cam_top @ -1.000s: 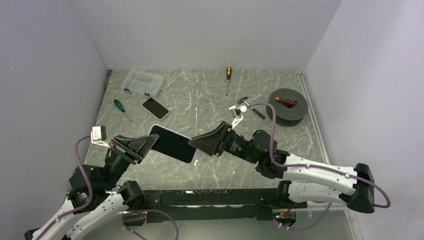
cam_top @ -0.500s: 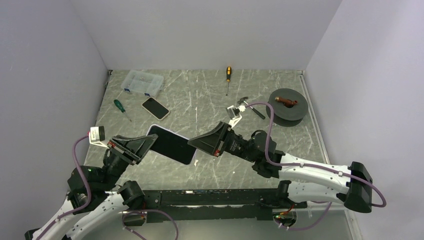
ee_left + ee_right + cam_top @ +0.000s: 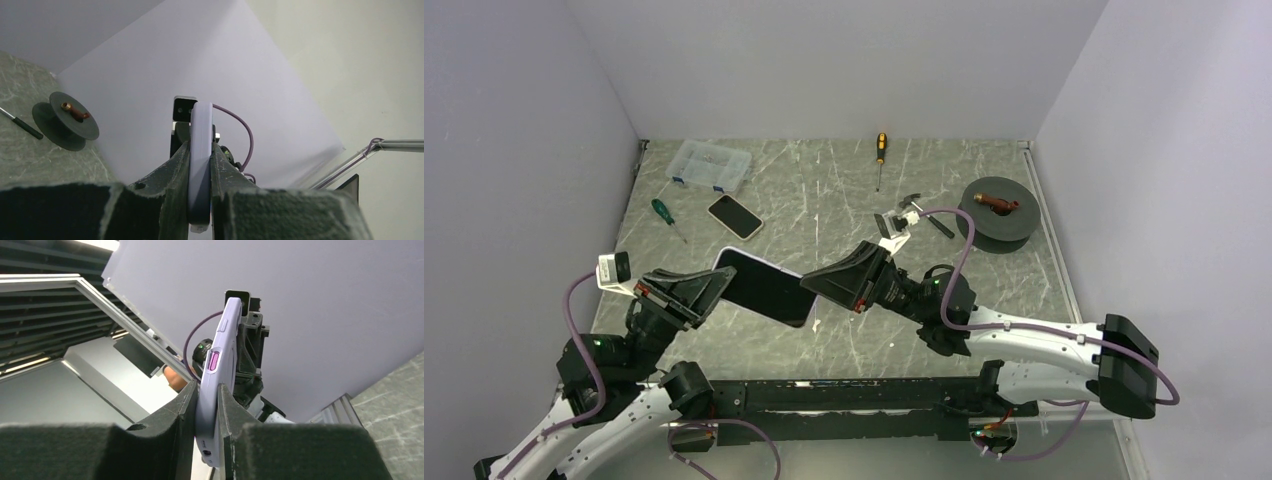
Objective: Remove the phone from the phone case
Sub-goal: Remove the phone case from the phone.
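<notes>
A phone with a dark screen in a pale lilac case (image 3: 765, 288) is held above the table between both arms, tilted down to the right. My left gripper (image 3: 704, 291) is shut on its left end; the left wrist view shows the case edge-on (image 3: 200, 165) between the pads. My right gripper (image 3: 834, 285) is shut on its right end; the right wrist view shows the case edge (image 3: 216, 390) with its pink side button. The phone sits inside the case.
A second, smaller phone (image 3: 735, 215) lies on the table behind. A clear parts box (image 3: 710, 165), a green screwdriver (image 3: 665, 216), an orange-handled screwdriver (image 3: 880, 153), small tools (image 3: 919, 213) and a dark spool (image 3: 998, 210) lie further back.
Both arms have risen a little, with the cased phone now held between them. My right gripper has closed on the phone; the left grip has not changed.
</notes>
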Robot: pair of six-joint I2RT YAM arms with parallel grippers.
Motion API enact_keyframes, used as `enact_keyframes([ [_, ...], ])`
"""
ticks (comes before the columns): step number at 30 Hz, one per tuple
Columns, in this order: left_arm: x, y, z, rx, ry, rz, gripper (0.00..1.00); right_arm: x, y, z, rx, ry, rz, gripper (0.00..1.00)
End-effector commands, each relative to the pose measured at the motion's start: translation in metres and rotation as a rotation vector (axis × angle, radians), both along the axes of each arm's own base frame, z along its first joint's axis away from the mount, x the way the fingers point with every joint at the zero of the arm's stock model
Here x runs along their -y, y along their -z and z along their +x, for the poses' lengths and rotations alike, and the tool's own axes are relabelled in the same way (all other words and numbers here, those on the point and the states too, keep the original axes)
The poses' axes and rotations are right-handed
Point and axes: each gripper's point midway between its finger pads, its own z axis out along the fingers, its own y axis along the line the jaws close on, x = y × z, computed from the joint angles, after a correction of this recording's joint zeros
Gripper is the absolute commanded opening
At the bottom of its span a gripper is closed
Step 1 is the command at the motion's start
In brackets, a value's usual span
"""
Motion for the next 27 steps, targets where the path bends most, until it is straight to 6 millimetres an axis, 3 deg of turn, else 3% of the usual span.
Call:
enact_keyframes([
  [1,0.005,-0.001,0.006,-0.008,-0.003,-0.022,0.00,0.045,-0.081,-0.028,0.124,-0.063,0.329,0.20],
  [6,0.010,0.003,0.012,-0.025,-0.011,-0.010,0.00,0.049,-0.093,-0.033,0.148,-0.089,0.383,0.20],
  [17,0.012,0.022,0.025,-0.092,-0.052,0.001,0.00,0.061,-0.101,-0.044,0.193,-0.124,0.456,0.20],
  [22,0.011,0.027,0.029,-0.115,-0.066,0.005,0.00,0.062,-0.103,-0.047,0.206,-0.132,0.450,0.30],
  [27,0.013,0.032,0.031,-0.133,-0.071,0.024,0.00,0.063,-0.101,-0.046,0.202,-0.122,0.445,0.30],
])
